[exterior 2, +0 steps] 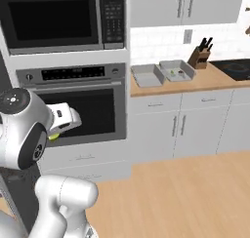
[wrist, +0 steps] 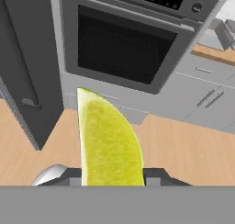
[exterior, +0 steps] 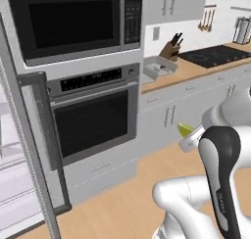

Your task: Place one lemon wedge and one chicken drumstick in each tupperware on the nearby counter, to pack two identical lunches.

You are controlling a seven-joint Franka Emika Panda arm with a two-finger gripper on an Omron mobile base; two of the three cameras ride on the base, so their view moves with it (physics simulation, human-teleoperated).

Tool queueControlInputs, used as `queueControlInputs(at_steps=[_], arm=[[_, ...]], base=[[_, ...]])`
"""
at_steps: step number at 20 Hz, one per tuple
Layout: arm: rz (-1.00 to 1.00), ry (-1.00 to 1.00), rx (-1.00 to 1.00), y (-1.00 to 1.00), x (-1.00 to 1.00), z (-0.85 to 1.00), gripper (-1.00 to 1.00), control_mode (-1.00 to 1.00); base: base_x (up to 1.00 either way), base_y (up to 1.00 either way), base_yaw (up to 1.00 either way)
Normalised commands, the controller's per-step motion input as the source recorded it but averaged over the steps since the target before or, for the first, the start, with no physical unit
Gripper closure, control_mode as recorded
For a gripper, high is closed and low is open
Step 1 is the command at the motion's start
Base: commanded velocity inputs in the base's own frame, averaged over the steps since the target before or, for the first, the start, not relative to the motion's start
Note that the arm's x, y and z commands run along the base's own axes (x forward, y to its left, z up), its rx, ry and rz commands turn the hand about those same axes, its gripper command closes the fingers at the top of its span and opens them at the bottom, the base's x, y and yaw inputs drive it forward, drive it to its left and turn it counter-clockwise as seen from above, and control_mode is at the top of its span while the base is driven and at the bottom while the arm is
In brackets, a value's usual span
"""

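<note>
Hand view: gripper [wrist: 112, 182] clamps an upright lemon wedge [wrist: 108, 136]; the two grey boxes [exterior 2: 149, 75] sit well off to its right on the worktop [exterior 2: 205, 83].

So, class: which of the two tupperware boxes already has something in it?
The tupperware nearer the knife block, the right-hand one; small items lie inside, while its neighbour looks empty.

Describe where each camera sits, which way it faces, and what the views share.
Left base view: behind-left of the arm, facing the oven and counter; white arm lower right.
Right base view: behind-right, same oven and both tupperware; arm lower left.
Hand view: on the hand, facing the oven; gripper holds the lemon wedge.
Shared: oven, wedge.
</note>
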Motion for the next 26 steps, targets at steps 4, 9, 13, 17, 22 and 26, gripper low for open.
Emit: queueControlInputs(at_steps=[4,9,13,17,22,26], arm=[[0.0,0.0,0.0,0.0,0.0,0.0,1.0,1.0],[0.0,0.0,0.0,0.0,0.0,0.0,1.0,1.0],[0.0,0.0,0.0,0.0,0.0,0.0,1.0,1.0],[0.0,0.0,0.0,0.0,0.0,0.0,1.0,1.0],[0.0,0.0,0.0,0.0,0.0,0.0,1.0,1.0],[0.0,0.0,0.0,0.0,0.0,0.0,1.0,1.0]], base=[[0.57,-1.0,-0.33],[0.77,-0.73,-0.34],[0.98,-0.24,-0.09],[1.0,-0.01,0.11],[1.0,-0.11,0.34],[0.88,-0.57,0.25]])
